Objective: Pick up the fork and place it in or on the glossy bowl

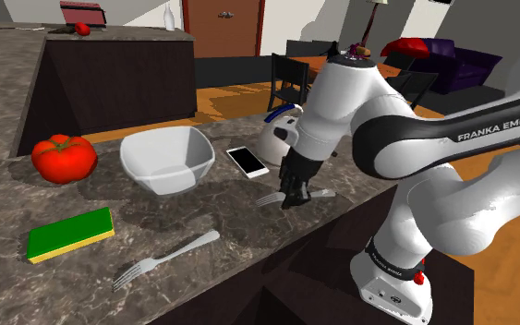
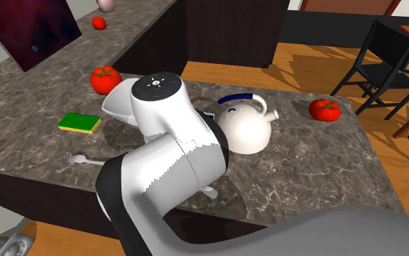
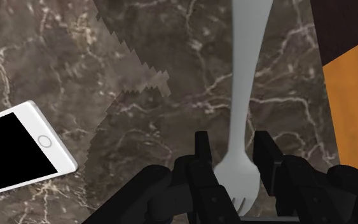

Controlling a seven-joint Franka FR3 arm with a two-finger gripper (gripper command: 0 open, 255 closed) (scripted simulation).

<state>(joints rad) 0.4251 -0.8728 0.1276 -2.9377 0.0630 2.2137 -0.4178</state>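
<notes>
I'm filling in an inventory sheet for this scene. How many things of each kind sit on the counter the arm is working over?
Tomatoes: 2
Forks: 2
Bowl: 1
Phone: 1
Kettle: 1
Sponge: 1
Total: 8

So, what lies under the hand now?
A grey fork lies flat on the dark stone counter, directly below the hand. The hand covers part of its tines.
</notes>
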